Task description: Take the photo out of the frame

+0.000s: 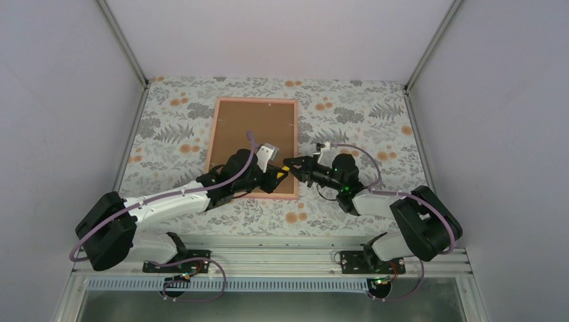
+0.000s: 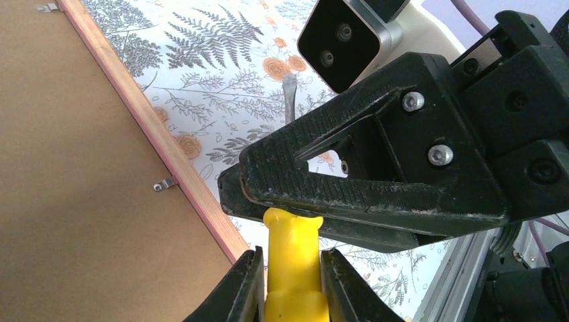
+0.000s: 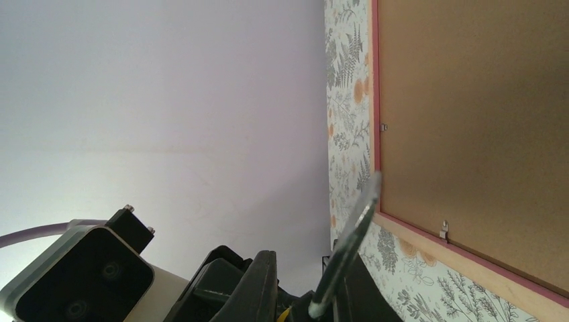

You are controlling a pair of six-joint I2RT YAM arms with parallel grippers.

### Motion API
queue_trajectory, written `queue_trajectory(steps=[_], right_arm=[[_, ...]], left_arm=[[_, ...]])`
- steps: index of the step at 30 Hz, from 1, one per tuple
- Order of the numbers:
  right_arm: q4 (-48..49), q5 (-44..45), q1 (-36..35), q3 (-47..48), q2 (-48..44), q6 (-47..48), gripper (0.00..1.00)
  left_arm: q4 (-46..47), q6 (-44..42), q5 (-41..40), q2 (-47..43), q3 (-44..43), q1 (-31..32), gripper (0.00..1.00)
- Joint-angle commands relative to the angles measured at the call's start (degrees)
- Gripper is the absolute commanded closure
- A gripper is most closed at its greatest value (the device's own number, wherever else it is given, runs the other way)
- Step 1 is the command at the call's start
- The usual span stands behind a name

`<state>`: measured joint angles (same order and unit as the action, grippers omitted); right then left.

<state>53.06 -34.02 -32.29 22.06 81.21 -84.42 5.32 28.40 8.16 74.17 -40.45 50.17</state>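
Observation:
The wooden frame (image 1: pixel 255 100) lies face down on the flowered cloth, its brown backing board (image 1: pixel 258 131) up, so the photo is hidden. Both grippers meet over its near right corner. A screwdriver with a yellow handle (image 2: pixel 292 248) spans them. My left gripper (image 2: pixel 292 268) has its fingers pressed on either side of the handle. My right gripper (image 3: pixel 308 282) is shut on the tool's neck, its black fingers (image 2: pixel 362 191) clamped just above the handle's end. The metal shaft (image 3: pixel 349 245) sticks out past them towards the frame's edge (image 3: pixel 429 241).
Small metal clips (image 2: pixel 163 184) (image 3: pixel 444 231) hold the backing board along the frame's inner edge. White walls close in the table on the left, right and far sides. The arms' mounting rail (image 1: pixel 268 258) runs along the near edge.

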Motion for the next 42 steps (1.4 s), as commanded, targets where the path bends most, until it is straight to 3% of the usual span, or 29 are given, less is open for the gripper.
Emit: queue_trajectory(steps=[1,8,14,20,26,29,34,42], right_arm=[[1.9,1.0,-0.6,-0.7,-1.2,-0.6,0.96],[1.4,1.4,-0.6,-1.5,-1.4,-0.1,0.96],[-3.2,1.4,-0.1,-1.5,-3.0,4.2,0.82],[-20.2,2.6,2.4,1.5,-8.2,16.3,0.63],[-46.7,11.5,2.7,10.2,-10.5,34.0,0.49],[-54.5,15.2,2.7,13.3,-9.4,40.5,0.45],[-61.3,19.3,2.3,16.6,-5.3,47.9,0.43],[-61.6,23.3,-0.7,20.1,2.9,52.3,0.42]], left_arm=[[1.9,1.2,-0.9,0.3,0.6,0.5,0.8],[1.3,1.2,-3.2,-1.4,1.3,0.5,0.93],[-3.3,-0.6,-7.5,-2.3,0.9,0.4,0.98],[-10.8,-2.4,-13.9,-2.5,-0.6,0.2,0.98],[-14.5,-4.0,-14.5,-2.7,-0.8,-1.1,0.98],[-16.2,-4.4,-14.3,-2.2,-1.3,-1.4,0.98],[-18.0,-5.4,-12.1,-0.6,-2.3,-1.5,0.98],[-20.4,-3.3,-9.1,4.5,-5.0,-2.3,0.98]])
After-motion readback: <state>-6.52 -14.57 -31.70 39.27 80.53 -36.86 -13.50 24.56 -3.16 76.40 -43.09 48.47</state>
